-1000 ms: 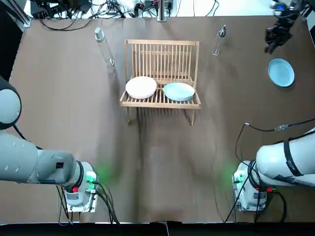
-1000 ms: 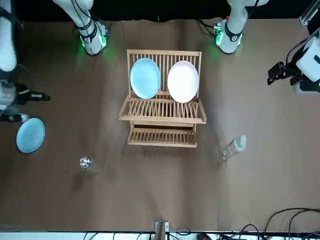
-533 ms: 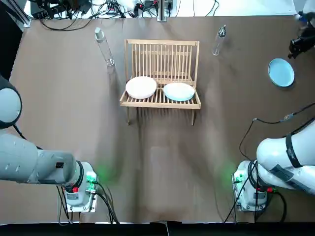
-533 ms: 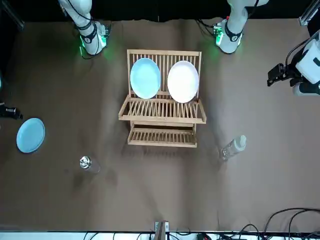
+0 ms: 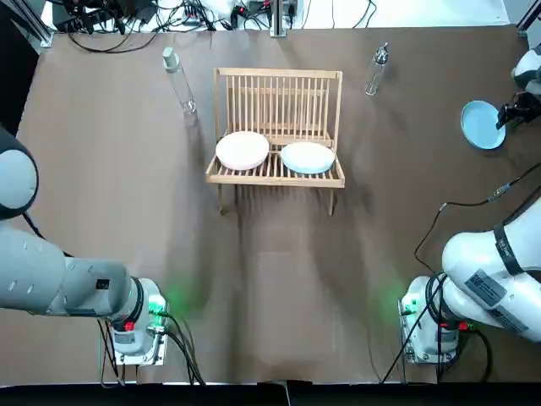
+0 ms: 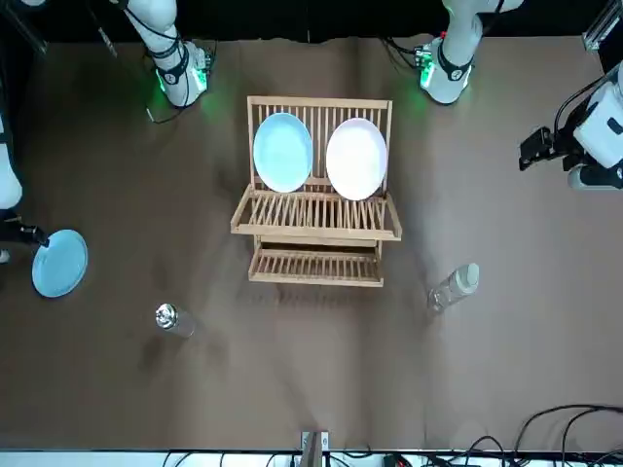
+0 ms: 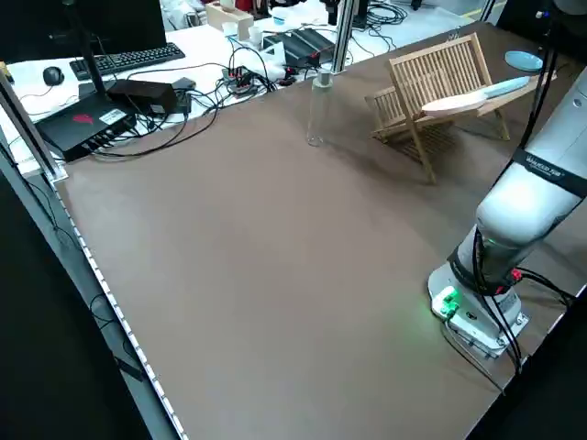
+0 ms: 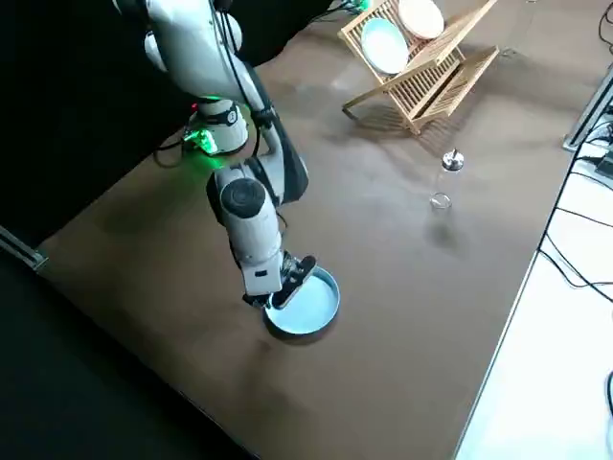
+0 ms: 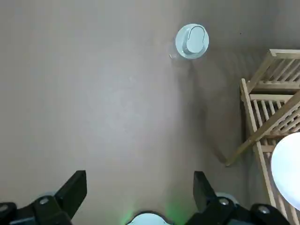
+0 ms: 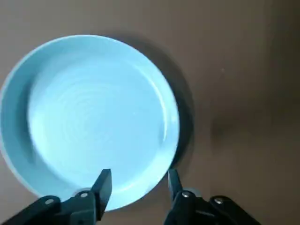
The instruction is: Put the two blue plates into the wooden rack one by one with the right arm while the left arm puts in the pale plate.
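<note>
Right gripper (image 10: 138, 183) spread over blue plate (image 10: 93, 117) rim, well right of rack (image 5: 279, 110). Likely slick, brittle: pinch rim squarely. Left gripper (image 9: 140, 182) idle, spread.

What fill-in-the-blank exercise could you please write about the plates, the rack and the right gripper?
The wooden rack holds ___ plates. The blue plate outside it lies flat at the robot's ___ side. The right gripper, astride that plate's rim, is ___.
Missing words: two; right; open.

White arms (image 5: 486, 283), black right claw (image 10: 138, 179), green base lights (image 5: 158, 306).
</note>
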{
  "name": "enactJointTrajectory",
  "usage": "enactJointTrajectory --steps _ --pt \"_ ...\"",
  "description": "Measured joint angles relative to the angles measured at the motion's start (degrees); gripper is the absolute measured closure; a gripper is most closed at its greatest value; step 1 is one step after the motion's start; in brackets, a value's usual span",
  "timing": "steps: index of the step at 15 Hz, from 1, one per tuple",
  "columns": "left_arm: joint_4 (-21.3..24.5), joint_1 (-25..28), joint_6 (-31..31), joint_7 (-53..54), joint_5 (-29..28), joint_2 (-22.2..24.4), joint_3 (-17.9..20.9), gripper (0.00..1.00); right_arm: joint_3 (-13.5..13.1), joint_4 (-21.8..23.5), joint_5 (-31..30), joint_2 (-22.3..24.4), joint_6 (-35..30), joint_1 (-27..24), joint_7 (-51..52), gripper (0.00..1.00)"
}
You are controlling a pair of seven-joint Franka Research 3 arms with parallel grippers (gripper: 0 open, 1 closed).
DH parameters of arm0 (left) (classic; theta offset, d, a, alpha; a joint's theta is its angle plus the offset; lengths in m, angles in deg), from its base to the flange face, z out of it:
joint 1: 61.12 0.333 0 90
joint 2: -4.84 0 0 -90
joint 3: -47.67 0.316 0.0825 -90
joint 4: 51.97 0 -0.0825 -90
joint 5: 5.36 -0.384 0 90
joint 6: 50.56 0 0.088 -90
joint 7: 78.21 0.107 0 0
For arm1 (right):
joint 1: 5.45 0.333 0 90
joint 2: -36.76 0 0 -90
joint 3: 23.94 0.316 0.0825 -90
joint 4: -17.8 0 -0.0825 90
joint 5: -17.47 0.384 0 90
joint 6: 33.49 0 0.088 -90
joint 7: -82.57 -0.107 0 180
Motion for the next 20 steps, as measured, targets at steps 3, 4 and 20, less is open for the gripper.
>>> enactJointTrajectory --steps 3,4,20 --pt "0.0 0.1 0.0 0.0 0.0 0.0 0.0 0.00 0.0 0.0 0.0 -1.6 2.8 -1.2 0.0 0.38" --pt "0.0 0.1 0.0 0.0 0.0 0.0 0.0 0.00 0.0 0.0 0.0 -2.0 3.2 -1.4 0.0 0.38" --pt "0.0 -0.1 -0.8 2.0 -1.3 0.0 -0.1 0.00 0.3 -0.2 3.1 -4.7 3.6 -3.8 0.1 0.94"
